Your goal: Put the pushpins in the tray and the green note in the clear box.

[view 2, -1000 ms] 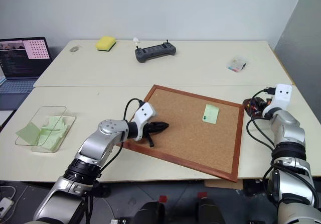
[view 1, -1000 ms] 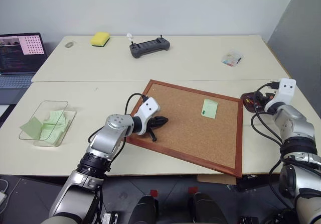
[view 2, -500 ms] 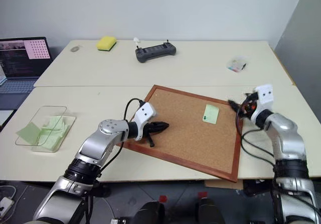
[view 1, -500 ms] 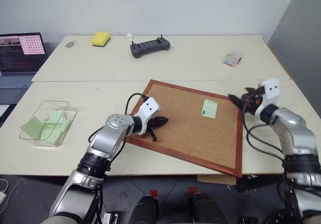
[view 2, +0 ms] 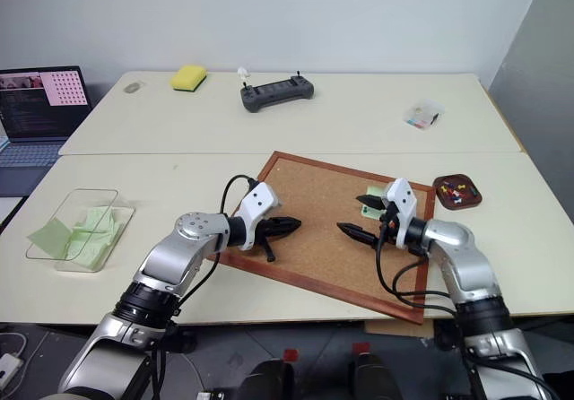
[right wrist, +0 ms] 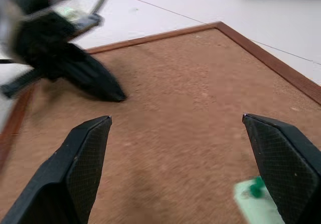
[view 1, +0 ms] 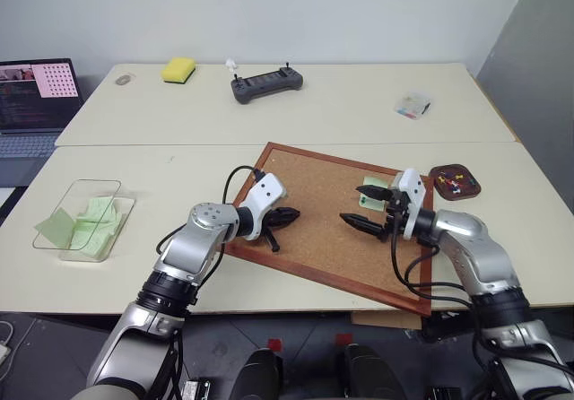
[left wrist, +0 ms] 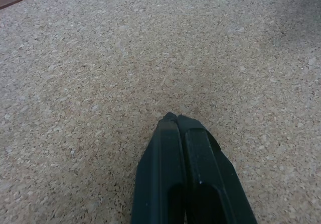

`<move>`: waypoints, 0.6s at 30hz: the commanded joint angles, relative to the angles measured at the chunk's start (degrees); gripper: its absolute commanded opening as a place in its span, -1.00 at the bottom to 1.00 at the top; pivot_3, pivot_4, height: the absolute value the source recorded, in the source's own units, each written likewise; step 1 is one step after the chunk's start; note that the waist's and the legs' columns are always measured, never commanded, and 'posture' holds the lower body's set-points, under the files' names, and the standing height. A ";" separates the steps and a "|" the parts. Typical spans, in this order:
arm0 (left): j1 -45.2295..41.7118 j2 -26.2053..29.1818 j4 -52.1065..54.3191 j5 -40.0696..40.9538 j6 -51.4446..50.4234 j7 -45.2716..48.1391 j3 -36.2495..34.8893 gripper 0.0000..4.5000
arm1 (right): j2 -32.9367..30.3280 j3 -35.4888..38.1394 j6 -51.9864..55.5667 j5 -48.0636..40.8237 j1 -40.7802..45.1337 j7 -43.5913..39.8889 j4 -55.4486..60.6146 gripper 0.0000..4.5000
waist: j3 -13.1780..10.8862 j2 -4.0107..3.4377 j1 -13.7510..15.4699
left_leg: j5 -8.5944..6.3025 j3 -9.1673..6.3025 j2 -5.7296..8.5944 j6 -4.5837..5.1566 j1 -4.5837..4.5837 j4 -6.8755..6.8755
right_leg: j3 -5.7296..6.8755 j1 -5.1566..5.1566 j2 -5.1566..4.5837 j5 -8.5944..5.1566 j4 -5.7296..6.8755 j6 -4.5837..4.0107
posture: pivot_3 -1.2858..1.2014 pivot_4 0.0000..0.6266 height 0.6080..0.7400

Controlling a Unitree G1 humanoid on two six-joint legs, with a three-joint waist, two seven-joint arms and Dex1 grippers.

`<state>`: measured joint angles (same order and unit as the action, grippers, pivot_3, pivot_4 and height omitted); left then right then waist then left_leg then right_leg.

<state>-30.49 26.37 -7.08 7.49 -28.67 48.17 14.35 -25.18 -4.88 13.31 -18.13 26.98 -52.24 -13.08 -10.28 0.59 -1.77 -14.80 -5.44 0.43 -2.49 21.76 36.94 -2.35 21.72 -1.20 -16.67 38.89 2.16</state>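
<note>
Cream tables [view 1: 359, 117] under a cork board [view 1: 314, 230], my left gripper [view 1: 289, 215] pressed together on the cork, my right gripper [view 1: 366, 206] spread wide beside the pinned green note [view 1: 369, 192], pushpins [view 1: 455, 181] sat in the tray [view 1: 455, 191], clear box [view 1: 85, 221] far left.

cork board [view 1: 336, 216], sponge [view 1: 179, 69], laptop [view 1: 31, 95], perhaps controller [view 1: 266, 84].

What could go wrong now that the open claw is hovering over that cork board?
The green note looks held to the cork board by a green pin, so pulling the paper first might tear it. The pin is tiny beside the right gripper and its wide-open fingers, so it could slip out. The left gripper is shut and appears to press on the board, which might slide if it lifts.
</note>
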 commanded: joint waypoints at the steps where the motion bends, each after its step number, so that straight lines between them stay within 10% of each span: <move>1: 0.99 0.34 -0.76 -1.44 -1.85 -0.05 1.34 -1.00 | 1.64 1.64 -2.09 0.88 3.08 1.64 -4.85 0.97 | 0.00 0.00 0.04 | 0.00 -0.02 -0.01 0.00 0.01 0.00 | 0.03 0.01 0.00 0.00 0.00 0.00 | 0.03 -0.52 1.00; 18: 1.47 0.28 1.02 -0.85 -3.34 0.29 1.32 -1.00 | 2.49 1.91 -7.82 5.56 4.83 5.49 -11.77 -0.29 | 0.00 0.00 -0.09 | 0.00 -0.03 -0.01 0.00 0.01 -0.03 | 0.00 0.02 0.00 0.00 0.01 -0.01 | 0.03 -0.52 1.00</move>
<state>-30.01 26.62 -5.22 7.52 -30.70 48.07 14.24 -22.71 -4.33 7.44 -13.06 30.65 -47.45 -24.77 -10.28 0.59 -1.86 -14.80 -5.47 0.42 -2.49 21.77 36.90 -2.35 21.74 -1.20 -16.67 38.90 2.15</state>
